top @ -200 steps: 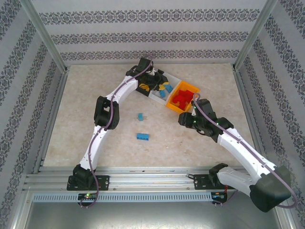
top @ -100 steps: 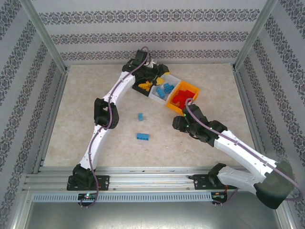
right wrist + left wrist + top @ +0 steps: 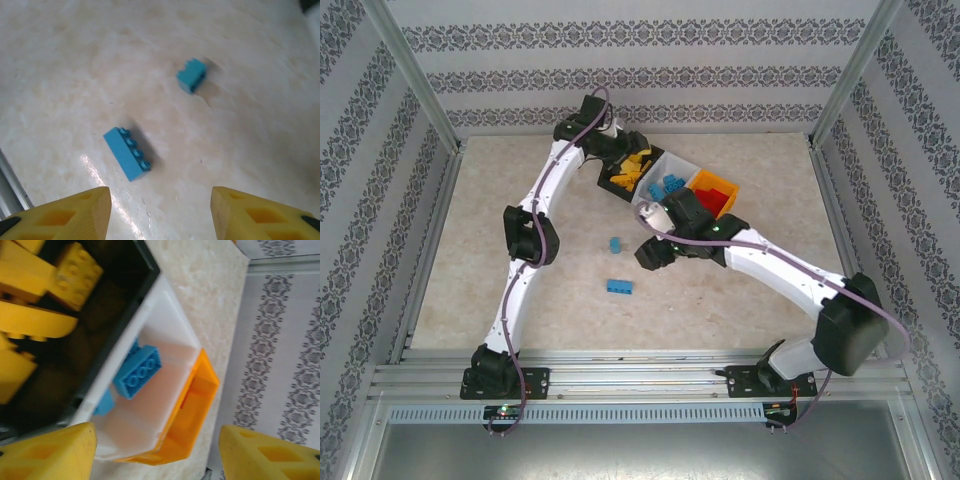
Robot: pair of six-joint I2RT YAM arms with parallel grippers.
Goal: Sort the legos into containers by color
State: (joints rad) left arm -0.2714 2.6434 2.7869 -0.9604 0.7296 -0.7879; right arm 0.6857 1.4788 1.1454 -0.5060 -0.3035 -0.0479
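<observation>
Now | blue legos [image 3: 127, 153] | on table, ahead of spread right fingers [image 3: 65, 215]

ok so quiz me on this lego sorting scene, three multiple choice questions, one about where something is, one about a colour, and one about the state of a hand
1. Where do the long blue brick and the short blue brick lie?
A. inside a bin
B. on the table
C. between the fingers of a hand

2. What colour are the bricks in the black bin?
A. red
B. blue
C. yellow

3. How is the right hand?
A. open and empty
B. shut on a blue brick
C. shut on a red brick

Answers:
1. B, both rest on bare tabletop in the right wrist view.
2. C, yellow bricks lie inside its dark walls.
3. A, its fingers stand wide apart above the table with nothing between them.
</observation>
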